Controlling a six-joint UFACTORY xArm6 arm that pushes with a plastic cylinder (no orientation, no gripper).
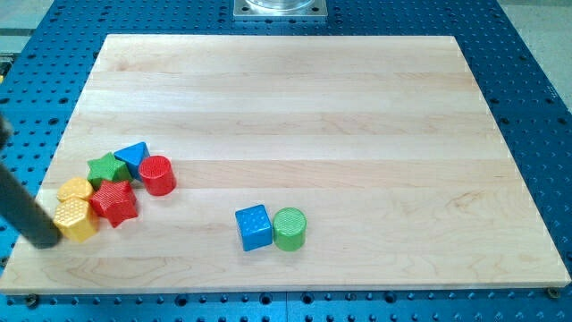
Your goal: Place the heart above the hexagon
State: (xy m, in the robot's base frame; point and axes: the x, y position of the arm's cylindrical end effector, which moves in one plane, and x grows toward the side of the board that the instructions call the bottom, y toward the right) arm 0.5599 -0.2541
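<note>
A yellow hexagon [76,220] lies near the board's left edge, towards the view's bottom. A yellow heart [75,190] sits just above it in the view, touching it. My tip [46,240] is at the hexagon's lower left side, touching or almost touching it; the dark rod slants in from the view's left edge. A red star [114,202] lies against the right side of the hexagon and the heart.
A green star [107,168], a blue triangle [134,156] and a red cylinder [157,175] crowd the same cluster above and right of the heart. A blue cube [254,227] and a green cylinder [290,229] sit side by side at the bottom middle. The wooden board [357,134] lies on a blue perforated table.
</note>
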